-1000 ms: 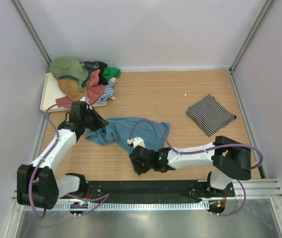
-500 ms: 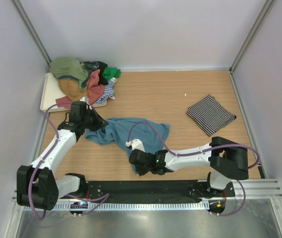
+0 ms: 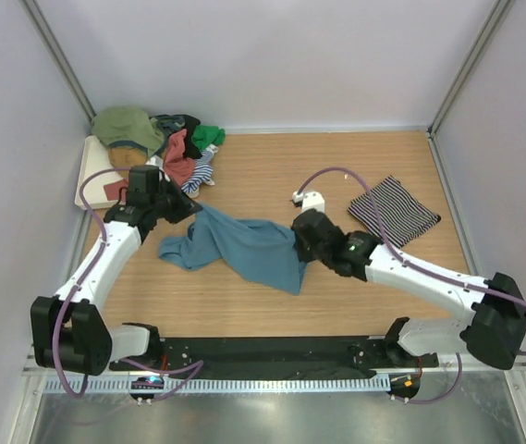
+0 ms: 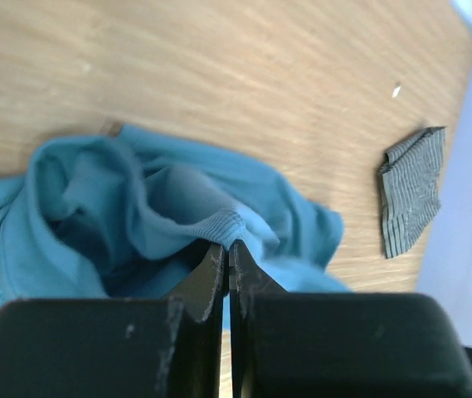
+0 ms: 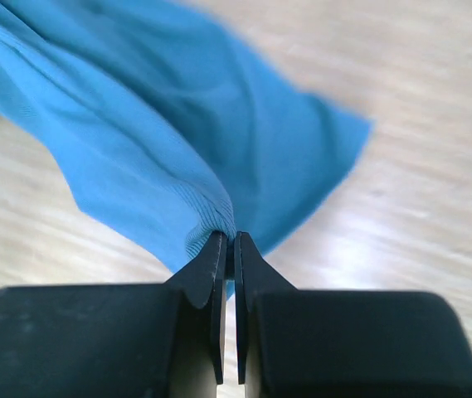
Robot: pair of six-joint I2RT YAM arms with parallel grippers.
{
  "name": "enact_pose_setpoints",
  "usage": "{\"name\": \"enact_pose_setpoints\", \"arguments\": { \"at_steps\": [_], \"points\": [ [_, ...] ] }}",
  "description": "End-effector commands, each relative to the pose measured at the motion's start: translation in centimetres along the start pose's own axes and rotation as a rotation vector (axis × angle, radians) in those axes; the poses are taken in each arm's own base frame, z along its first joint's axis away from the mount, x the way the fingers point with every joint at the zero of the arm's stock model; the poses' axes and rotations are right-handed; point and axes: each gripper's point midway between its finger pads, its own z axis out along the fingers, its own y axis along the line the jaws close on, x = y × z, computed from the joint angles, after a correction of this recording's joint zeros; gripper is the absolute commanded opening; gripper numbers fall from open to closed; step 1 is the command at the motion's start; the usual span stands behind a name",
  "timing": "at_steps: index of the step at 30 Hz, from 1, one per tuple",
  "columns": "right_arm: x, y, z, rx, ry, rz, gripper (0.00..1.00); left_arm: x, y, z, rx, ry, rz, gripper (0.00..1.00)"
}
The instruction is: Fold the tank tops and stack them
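Observation:
A teal-blue tank top (image 3: 244, 245) hangs stretched between my two grippers above the wooden table. My left gripper (image 3: 189, 209) is shut on its left edge; the left wrist view shows the cloth (image 4: 136, 207) pinched at the fingertips. My right gripper (image 3: 301, 242) is shut on its right edge, the cloth (image 5: 177, 124) draped ahead of the fingers in the right wrist view. A folded black-and-white striped tank top (image 3: 393, 214) lies at the right, also in the left wrist view (image 4: 410, 191). A heap of other tank tops (image 3: 165, 148), olive, coral, mustard, green, sits at the back left.
The heap rests partly on a white tray (image 3: 91, 176) by the left wall. Grey walls close the table on three sides. A black rail (image 3: 272, 356) runs along the near edge by the arm bases.
My right gripper has moved from the near middle up and right, lifting the teal top's edge with it. The top now stretches between both grippers. My left gripper shifted slightly back.

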Motion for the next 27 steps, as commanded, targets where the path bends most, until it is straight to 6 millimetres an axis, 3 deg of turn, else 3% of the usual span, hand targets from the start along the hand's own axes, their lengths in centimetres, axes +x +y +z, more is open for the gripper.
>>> {"name": "enact_pose_setpoints", "arguments": {
  "at_steps": [1,2,3,4,5,7,8,10,11,12,14,16,17,18,19,20,21,22,23,24,25,27],
  "points": [
    [-4.2,-1.8,-0.7,0.022,-0.052,-0.027,0.01,-3.0,-2.9,-1.0,0.050,-0.062,0.023,0.00],
    [-6.1,-3.2,-0.6,0.058,-0.078,0.011,0.01,-3.2,-3.0,-0.9,0.043,-0.054,0.020,0.00],
    [-6.8,-4.2,-0.4,0.084,-0.076,0.035,0.01,-4.4,-4.2,-1.4,0.063,-0.078,0.028,0.00],
    [-8.9,-6.3,0.0,0.132,-0.093,0.095,0.01,-4.5,-4.2,-1.1,0.047,-0.065,0.024,0.00],
    [-9.9,-7.4,0.1,0.154,-0.102,0.131,0.01,-6.1,-5.8,-1.9,0.070,-0.096,0.038,0.00],
    [-11.9,-9.3,1.1,0.180,-0.108,0.204,0.01,-7.4,-6.7,-1.9,0.067,-0.104,0.041,0.00],
    [-14.7,-10.6,0.4,0.179,-0.147,0.249,0.01,-8.7,-7.8,-2.3,0.075,-0.112,0.045,0.00],
    [-17.3,-11.6,0.0,0.184,-0.176,0.264,0.01,-9.7,-8.5,-2.8,0.069,-0.099,0.045,0.00],
    [-19.7,-11.8,-0.8,0.185,-0.216,0.266,0.01,-11.3,-10.4,-4.2,0.104,-0.134,0.062,0.00],
    [-20.9,-12.1,-1.5,0.192,-0.239,0.270,0.01,-11.6,-10.8,-4.4,0.107,-0.130,0.076,0.00],
    [-23.5,-11.5,-4.2,0.157,-0.303,0.254,0.01,-11.9,-12.0,-6.5,0.131,-0.139,0.100,0.00],
    [-24.5,-9.8,-6.4,0.058,-0.345,0.238,0.01,-11.5,-13.1,-9.3,0.177,-0.166,0.127,0.00],
    [-24.8,-9.2,-8.5,0.008,-0.392,0.220,0.01,-10.8,-13.0,-10.0,0.192,-0.158,0.132,0.00],
    [-24.6,-7.2,-10.0,-0.102,-0.404,0.195,0.01,-10.1,-13.9,-13.0,0.248,-0.200,0.155,0.00],
    [-23.2,-6.9,-10.1,-0.134,-0.394,0.185,0.01,-9.7,-14.5,-14.3,0.293,-0.220,0.160,0.00],
    [-23.1,-6.4,-11.1,-0.170,-0.429,0.182,0.01,-8.5,-13.6,-14.3,0.294,-0.208,0.156,0.00],
    [-23.0,-5.7,-14.6,-0.222,-0.503,0.173,0.01,-7.8,-13.8,-15.8,0.326,-0.233,0.169,0.00],
    [-22.4,-4.7,-15.8,-0.285,-0.517,0.161,0.01,-7.1,-14.3,-19.0,0.381,-0.299,0.196,0.00],
    [-21.1,-4.1,-16.3,-0.335,-0.527,0.153,0.01,-6.1,-13.5,-19.7,0.383,-0.313,0.207,0.00],
    [-20.7,-3.6,-19.3,-0.382,-0.595,0.136,0.01,-5.4,-13.4,-20.9,0.402,-0.335,0.222,0.00],
    [-19.4,-2.9,-20.1,-0.430,-0.597,0.120,0.01,-4.6,-13.5,-23.9,0.443,-0.402,0.246,0.00],
    [-18.7,-2.5,-22.3,-0.465,-0.643,0.095,0.01,-3.9,-13.2,-25.7,0.463,-0.451,0.258,0.00]
  ]
}}
